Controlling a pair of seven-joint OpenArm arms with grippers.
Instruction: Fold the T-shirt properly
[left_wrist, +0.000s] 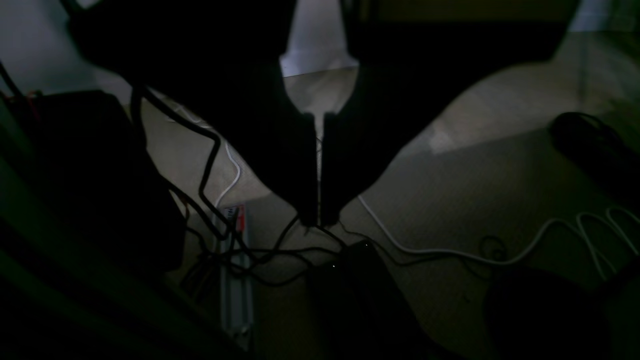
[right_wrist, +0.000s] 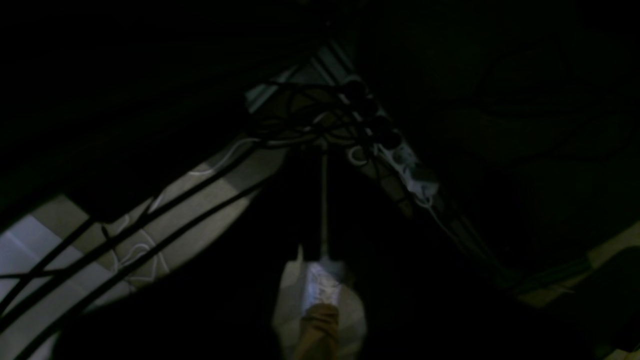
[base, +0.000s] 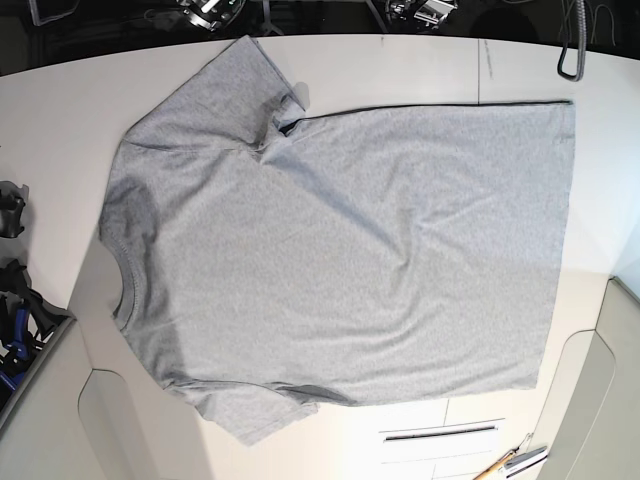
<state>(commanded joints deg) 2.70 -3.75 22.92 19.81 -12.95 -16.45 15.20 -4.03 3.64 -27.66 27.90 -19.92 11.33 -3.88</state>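
T-shirt (base: 350, 240), light grey and plain on the side facing up, lies spread on the white worktop (base: 350, 75), filling most of the base view. Its neck opening (base: 130, 275) points to nine o'clock, and the straight hem (base: 567, 240) runs down the side at three o'clock. One sleeve (base: 225, 95) reaches out toward eleven o'clock, with bunched folds where it meets the long edge at twelve; the other (base: 250, 410) sticks out toward seven o'clock, partly tucked under the body. Soft creases cross the cloth near the centre and toward two o'clock. Below the shirt, at about five o'clock, some slim tools (base: 510, 462) lie close to the edge of the view. In the left wrist view the left fingers (left_wrist: 319, 220) are together or very nearly so, a thin slit between them, with nothing seen in their grip; they hang over a floor (left_wrist: 280, 310) strewn with cables (left_wrist: 210, 185). The right fingers (right_wrist: 324, 152) point up in a very dark view, a narrow gap between them; I cannot tell whether they are fully closed.
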